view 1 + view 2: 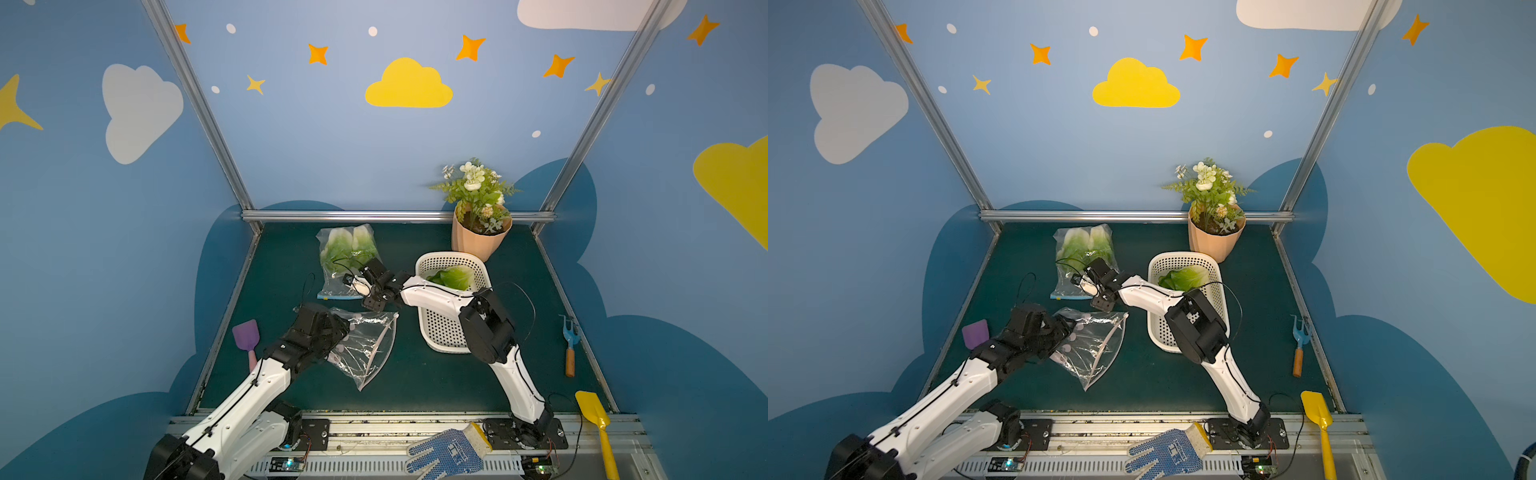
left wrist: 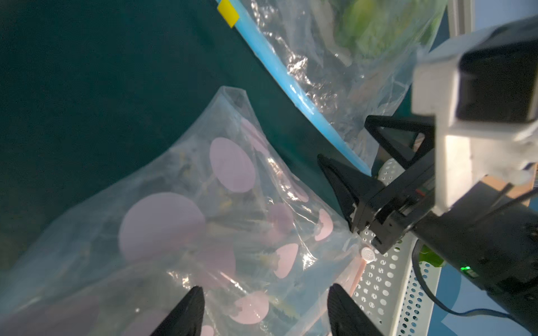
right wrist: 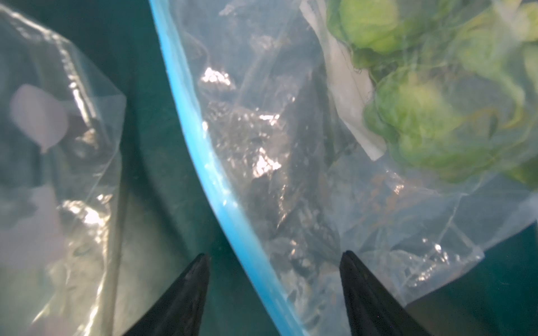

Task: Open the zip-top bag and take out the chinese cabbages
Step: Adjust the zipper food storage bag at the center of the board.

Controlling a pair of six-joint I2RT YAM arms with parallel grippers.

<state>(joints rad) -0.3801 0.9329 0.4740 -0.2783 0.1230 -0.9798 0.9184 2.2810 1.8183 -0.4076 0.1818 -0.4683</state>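
Chinese cabbages [image 1: 347,247], two oblong heads with white bases and crinkled green leaves, lie inside a clear plastic zip-top bag [image 1: 330,286] just beyond the right gripper [image 3: 273,254]. That gripper is spread and empty, and the bag's blue zip strip [image 3: 203,163] runs between its fingers. The left gripper [image 2: 263,291], spread and empty too, hangs over a second clear bag with pink dots [image 1: 368,347], which lies just in front of the zip strip on the dark green tabletop [image 1: 415,374]. The right arm crosses a white perforated plastic basket [image 1: 440,332] holding a third cabbage [image 1: 455,277]. The bagged heads lie lengthwise, bases toward the back rail and leaves toward the zip.
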